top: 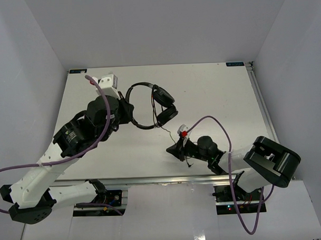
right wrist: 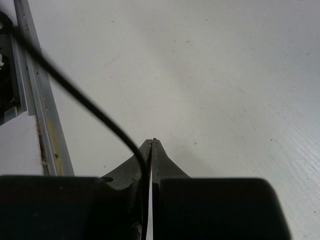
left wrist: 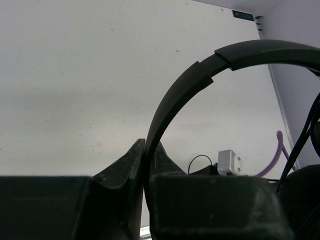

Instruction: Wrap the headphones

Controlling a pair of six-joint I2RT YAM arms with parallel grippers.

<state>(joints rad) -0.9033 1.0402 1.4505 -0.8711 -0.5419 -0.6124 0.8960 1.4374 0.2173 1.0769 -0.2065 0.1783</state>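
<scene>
The left hand [top: 127, 108] pinches the thin headband [left wrist: 175, 95] of the headphones [top: 163, 95] at its left side. The two earcups [top: 166, 115] sit together at the headband's right, over the white tabletop [top: 217, 91]. Below and right of the earcups, the right hand [top: 172, 149] is pressed together on the thin black cord [right wrist: 85, 102] trailing from them.

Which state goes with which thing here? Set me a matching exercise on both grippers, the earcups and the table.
Things:
1 left gripper
2 right gripper
3 earcups
4 table

States:
A white surface
B shut on the thin cord
C round, black, side by side
D shut on the headband

Pairs: 1-D, 2-B, 3-C, 4-A.
</scene>
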